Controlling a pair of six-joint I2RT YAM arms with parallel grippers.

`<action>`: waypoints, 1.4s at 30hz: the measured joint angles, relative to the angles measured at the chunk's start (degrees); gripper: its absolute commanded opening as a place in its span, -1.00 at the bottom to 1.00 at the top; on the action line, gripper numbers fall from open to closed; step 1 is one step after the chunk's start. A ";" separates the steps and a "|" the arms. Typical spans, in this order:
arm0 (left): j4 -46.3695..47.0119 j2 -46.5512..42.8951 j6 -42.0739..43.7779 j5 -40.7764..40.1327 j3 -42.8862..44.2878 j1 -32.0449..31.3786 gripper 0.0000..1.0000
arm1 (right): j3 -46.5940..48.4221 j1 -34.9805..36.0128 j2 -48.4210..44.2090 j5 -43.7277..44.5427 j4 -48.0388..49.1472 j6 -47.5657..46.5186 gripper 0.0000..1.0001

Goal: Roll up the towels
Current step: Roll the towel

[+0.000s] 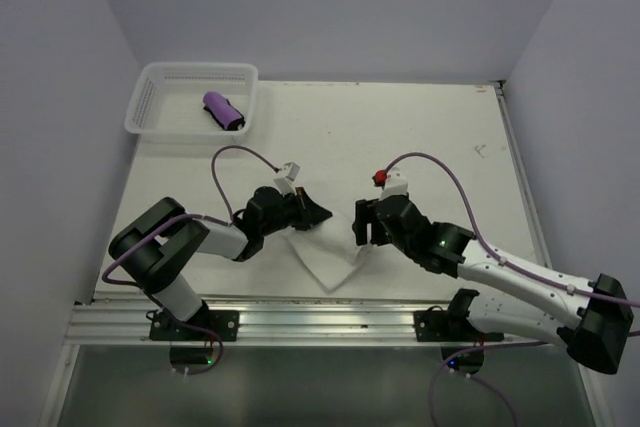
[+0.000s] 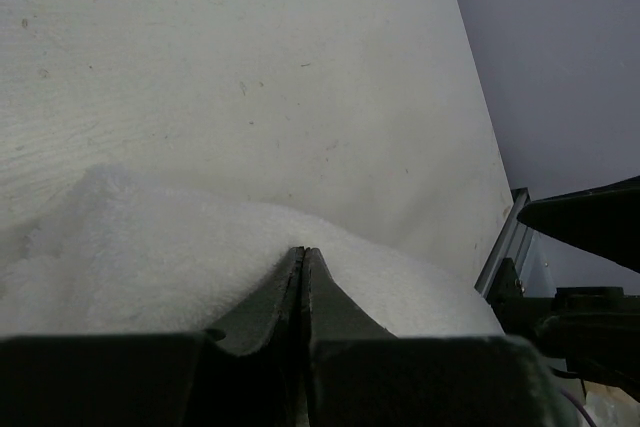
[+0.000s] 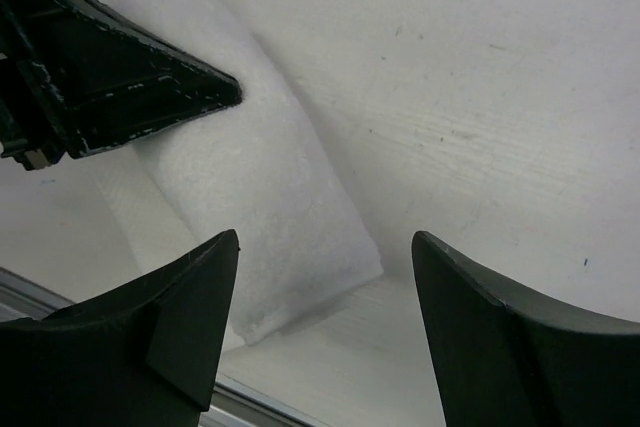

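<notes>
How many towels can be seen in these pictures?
2. A purple towel lies rolled in the basket at the far left; a white towel lies on the table near the front edge. I see no other.

No readable text, labels, brands or numbers anywhere.

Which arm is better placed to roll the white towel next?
Left, probably: the left arm's fingers are shut against the white towel, while the right arm's fingers stand open beside it, holding nothing.
</notes>
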 measured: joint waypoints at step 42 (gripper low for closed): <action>-5.99 -7.21 0.04 -4.83 -3.67 0.26 -0.97 | -10.36 -4.90 18.36 -30.60 27.71 3.34 -0.48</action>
